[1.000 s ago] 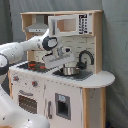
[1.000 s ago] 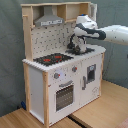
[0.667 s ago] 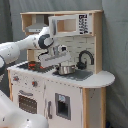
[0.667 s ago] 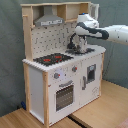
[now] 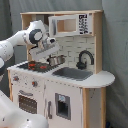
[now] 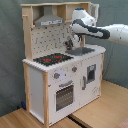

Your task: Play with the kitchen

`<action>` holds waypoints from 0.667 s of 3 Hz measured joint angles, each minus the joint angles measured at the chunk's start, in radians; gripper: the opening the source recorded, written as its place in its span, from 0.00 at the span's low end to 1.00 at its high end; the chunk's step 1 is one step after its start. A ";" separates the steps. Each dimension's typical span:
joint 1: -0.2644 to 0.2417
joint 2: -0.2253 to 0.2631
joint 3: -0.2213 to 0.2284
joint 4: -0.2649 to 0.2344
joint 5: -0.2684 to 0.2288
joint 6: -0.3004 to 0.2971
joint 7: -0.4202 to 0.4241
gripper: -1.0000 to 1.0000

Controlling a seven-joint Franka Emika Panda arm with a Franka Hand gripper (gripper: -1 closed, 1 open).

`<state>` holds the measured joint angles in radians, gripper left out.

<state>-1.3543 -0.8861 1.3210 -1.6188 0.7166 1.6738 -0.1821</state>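
Observation:
The kitchen (image 5: 75, 102) is a tall toy unit of white panels and light wood, seen in both exterior views. Its black-red hob (image 5: 34, 65) lies left of the sink (image 5: 75, 73) and the black tap (image 5: 85, 58). My gripper (image 5: 51, 52) reaches in from the first exterior view's left and is shut on a small silver pot (image 5: 56, 60), held just above the counter between hob and sink. In the second exterior view the gripper (image 6: 73, 41) comes from the right with the pot (image 6: 69, 46) under it, behind the hob (image 6: 52, 59).
A white microwave box (image 5: 70, 24) sits over the counter, and a grey hood (image 6: 49, 21) hangs above the hob before the pegboard back (image 6: 50, 37). The oven door (image 6: 64, 95) is closed. The kitchen stands on a wooden floor (image 6: 105, 107).
My gripper and the pot have shifted from over the sink toward the hob, leftward in the first exterior view, and the pot has risen a little.

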 joint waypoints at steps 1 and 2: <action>-0.013 0.000 0.057 0.060 0.007 0.050 0.044 0.00; -0.041 0.002 0.111 0.131 0.011 0.081 0.090 0.00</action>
<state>-1.3956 -0.8846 1.4322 -1.4882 0.7272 1.7545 -0.0917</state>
